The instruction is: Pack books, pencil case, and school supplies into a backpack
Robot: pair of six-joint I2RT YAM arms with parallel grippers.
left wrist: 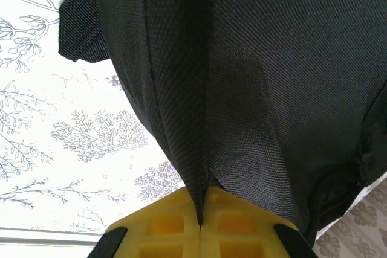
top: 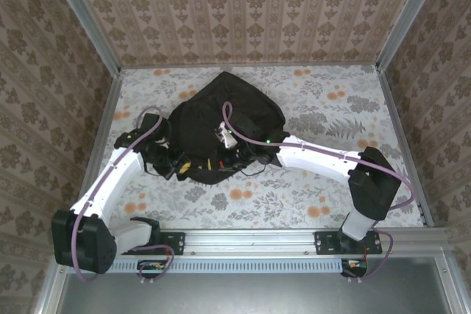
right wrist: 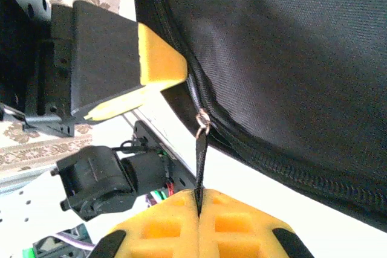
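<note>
Centre frame, the black backpack [top: 221, 119] lies bunched; the left gripper [left wrist: 199, 208] pinches a fabric fold (pads tight together), the right gripper [right wrist: 199, 202] clamps the zip pull [right wrist: 201, 152].

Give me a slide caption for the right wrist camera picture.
Right hand pinches the zip pull of the black backpack while the left hand grips its fabric nearby.

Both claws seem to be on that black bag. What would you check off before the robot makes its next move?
1. The left gripper is shut on the backpack fabric: ok.
2. The right gripper is shut on the zip pull: ok.
3. The zip pull runs straight, not slack: ok.
4. The backpack rests on the table: ok.
5. How far the zip is open: cannot tell.
</note>
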